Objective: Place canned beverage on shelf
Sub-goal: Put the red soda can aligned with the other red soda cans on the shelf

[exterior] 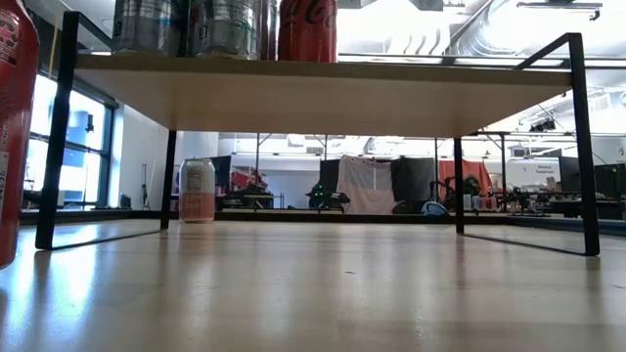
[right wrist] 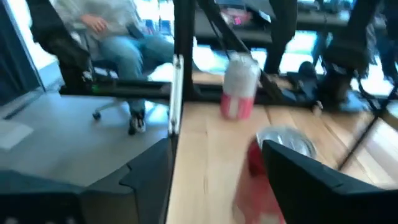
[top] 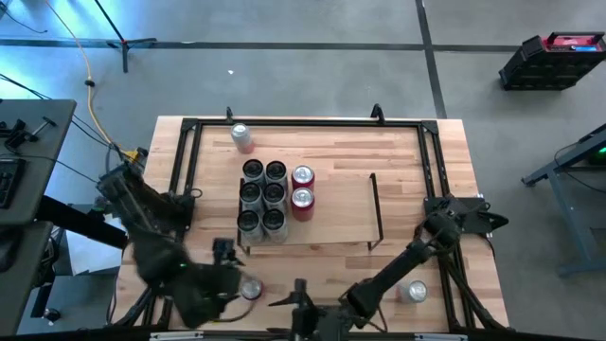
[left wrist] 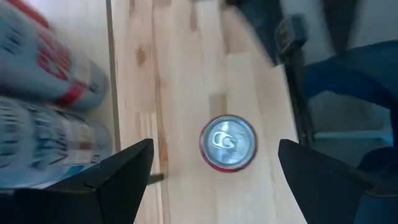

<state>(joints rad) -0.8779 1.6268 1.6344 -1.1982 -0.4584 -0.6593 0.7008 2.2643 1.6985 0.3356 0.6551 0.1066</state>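
A red can [left wrist: 227, 142] stands upright on the table near the front edge, left of centre [top: 251, 289], and shows large at the low view's left edge [exterior: 15, 127]. My left gripper [left wrist: 215, 144] hangs open above it, a finger on either side, touching nothing. My right gripper [right wrist: 216, 146] is open and nearly level at the front edge [top: 284, 301]; the red can [right wrist: 270, 171] stands just beyond one finger. The shelf [top: 341, 204] carries several grey cans [top: 262, 196] and two red ones [top: 302, 188] on its left half.
A white and pink can [top: 241, 135] stands on the table at the far left, behind the shelf [exterior: 198, 191]. Another can [top: 412, 292] stands at the front right beside my right arm. The shelf's right half is bare board. A person sits beyond the table [right wrist: 118, 31].
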